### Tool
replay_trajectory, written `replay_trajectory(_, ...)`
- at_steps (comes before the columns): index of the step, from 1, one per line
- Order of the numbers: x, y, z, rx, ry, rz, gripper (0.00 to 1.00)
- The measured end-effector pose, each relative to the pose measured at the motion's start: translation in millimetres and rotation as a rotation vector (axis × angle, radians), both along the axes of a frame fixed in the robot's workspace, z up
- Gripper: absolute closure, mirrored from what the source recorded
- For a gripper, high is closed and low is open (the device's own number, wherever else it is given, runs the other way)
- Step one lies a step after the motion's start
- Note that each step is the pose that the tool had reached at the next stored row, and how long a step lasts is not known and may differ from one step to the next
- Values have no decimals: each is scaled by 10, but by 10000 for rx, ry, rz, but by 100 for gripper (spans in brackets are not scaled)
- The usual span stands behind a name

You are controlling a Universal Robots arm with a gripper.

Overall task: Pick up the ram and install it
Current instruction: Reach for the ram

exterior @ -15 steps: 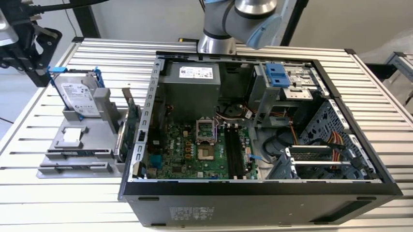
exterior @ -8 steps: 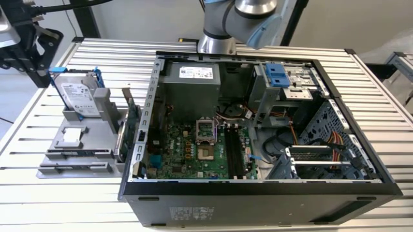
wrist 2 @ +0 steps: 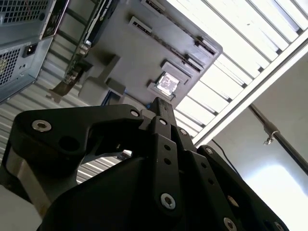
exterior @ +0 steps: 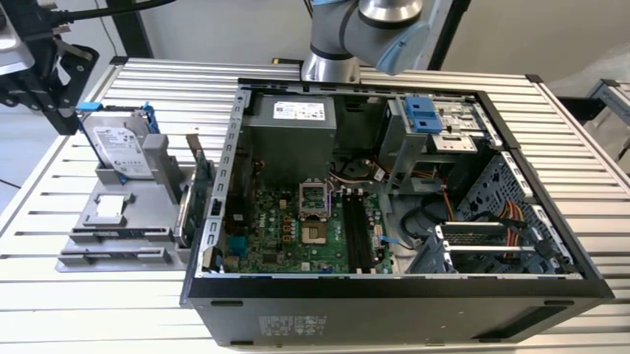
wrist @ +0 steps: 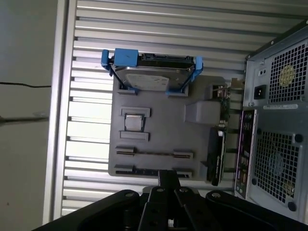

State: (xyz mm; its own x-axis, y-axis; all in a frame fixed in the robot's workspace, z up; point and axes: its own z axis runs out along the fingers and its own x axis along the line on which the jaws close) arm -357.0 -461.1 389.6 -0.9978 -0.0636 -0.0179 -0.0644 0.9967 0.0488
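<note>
The ram (wrist: 153,154) is a thin stick standing on edge between two clips in the grey fixture tray (wrist: 159,134); in the exterior view the ram (exterior: 118,234) sits near the tray's front. My gripper (exterior: 54,88) hangs high over the tray at the exterior view's left. In both wrist views its black fingertips (wrist: 168,177) are pressed together, shut on nothing, with the gripper (wrist 2: 163,107) pointing toward the tray. The open computer case (exterior: 212,221) lies beside the tray, with long black memory slots (exterior: 359,232) on its motherboard.
On the tray a hard drive (exterior: 120,147) in a blue bracket leans at the back, a small square chip (exterior: 111,209) lies in the middle, and a green expansion card (exterior: 200,177) stands beside the case wall. The arm's base (exterior: 340,37) rises behind the case.
</note>
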Motion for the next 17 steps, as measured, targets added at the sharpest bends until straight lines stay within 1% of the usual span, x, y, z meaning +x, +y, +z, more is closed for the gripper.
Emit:
replay_trajectory(7,16,-10,0,-1,1,61,100)
replay_trajectory(14,15,-81,-4,-1,0,61,100)
replay_trajectory(17,12,-106,-8,-1,0,-30,100)
